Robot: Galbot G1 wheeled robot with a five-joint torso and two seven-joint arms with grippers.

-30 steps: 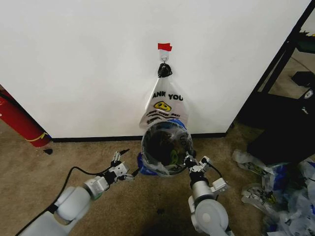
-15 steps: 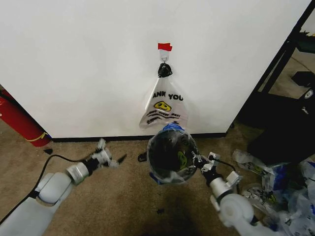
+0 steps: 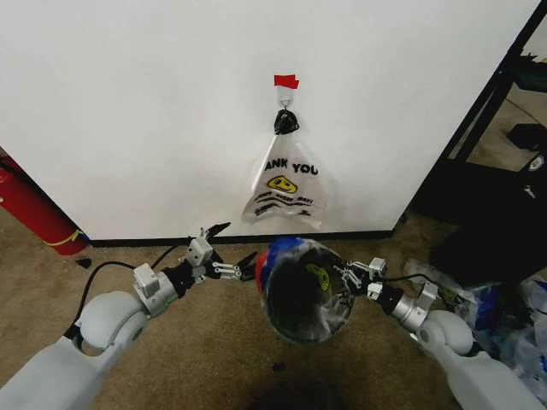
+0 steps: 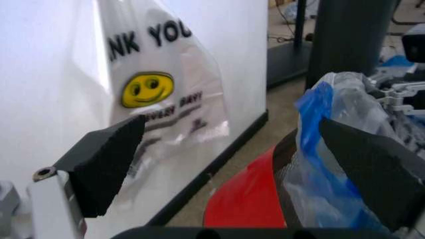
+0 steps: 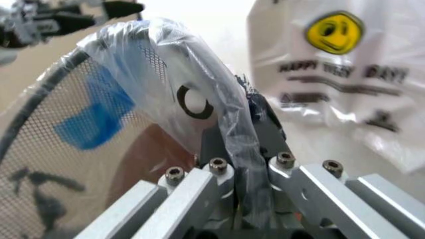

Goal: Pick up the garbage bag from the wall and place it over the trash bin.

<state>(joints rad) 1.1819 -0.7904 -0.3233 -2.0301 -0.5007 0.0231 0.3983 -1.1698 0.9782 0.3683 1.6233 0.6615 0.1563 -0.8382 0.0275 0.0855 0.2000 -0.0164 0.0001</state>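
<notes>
The trash bin (image 3: 301,309), black mesh with a red base (image 4: 246,204), is tipped so its mouth faces me, just in front of the wall (image 3: 128,102). The garbage bag (image 3: 289,250), see-through with blue patches, is draped over its rim. My right gripper (image 3: 346,276) is shut on the garbage bag (image 5: 199,74) at the bin's rim, and the plastic runs between its fingers (image 5: 219,144). My left gripper (image 3: 232,248) stands open beside the bin's red base. Its black fingers (image 4: 106,164) are spread wide, with blue plastic (image 4: 319,124) close to one of them.
A white "THANK YOU" bag (image 3: 286,184) hangs from a hook under red tape (image 3: 286,81). A red cylinder (image 3: 30,209) leans at the left. Black furniture (image 3: 487,171) and a heap of plastic bags (image 3: 504,325) stand to the right. Brown carpet (image 3: 197,350) lies in front.
The bin with the bag has tipped and shifted toward me and a little right. My left gripper rose and is now beside the bin's red base. The right arm moved right.
</notes>
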